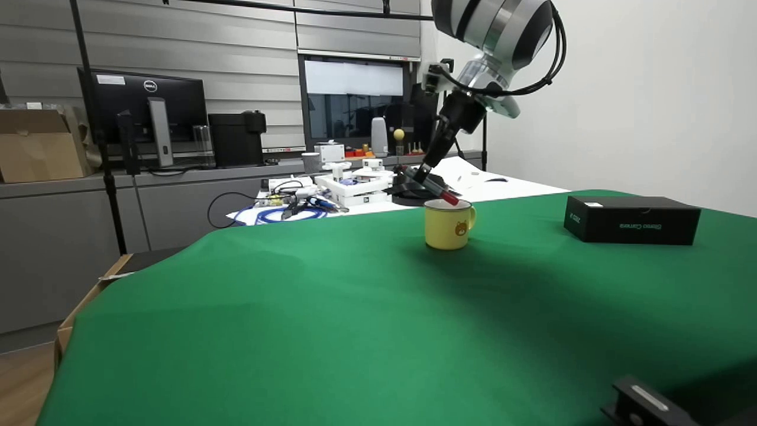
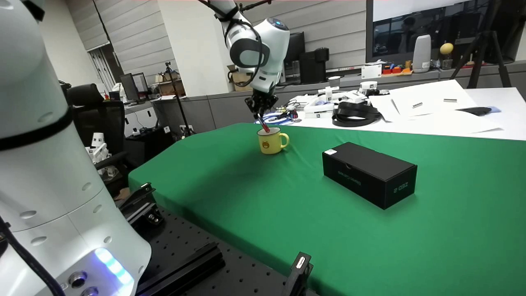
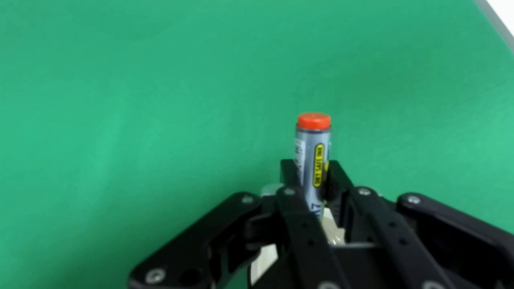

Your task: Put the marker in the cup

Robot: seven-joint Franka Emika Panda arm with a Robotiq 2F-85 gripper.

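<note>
The yellow cup (image 1: 445,231) stands upright on the green cloth with its handle to the right; it also shows in an exterior view (image 2: 270,142). My gripper (image 1: 421,173) is above the cup and shut on the marker (image 1: 436,189), which is tilted. The marker's red lower end is at the cup's mouth in both exterior views; how far inside it is cannot be told. In the wrist view the grey marker (image 3: 315,156) with its red cap end sits between the fingertips (image 3: 312,172). The cup's pale inside (image 3: 335,230) shows partly behind the fingers.
A black box (image 1: 636,222) lies on the green cloth, and shows in an exterior view (image 2: 365,172) too. Behind the cloth is a white table with cables, white parts and a black coil (image 2: 356,114). A black rail part (image 1: 647,405) sits at the near edge.
</note>
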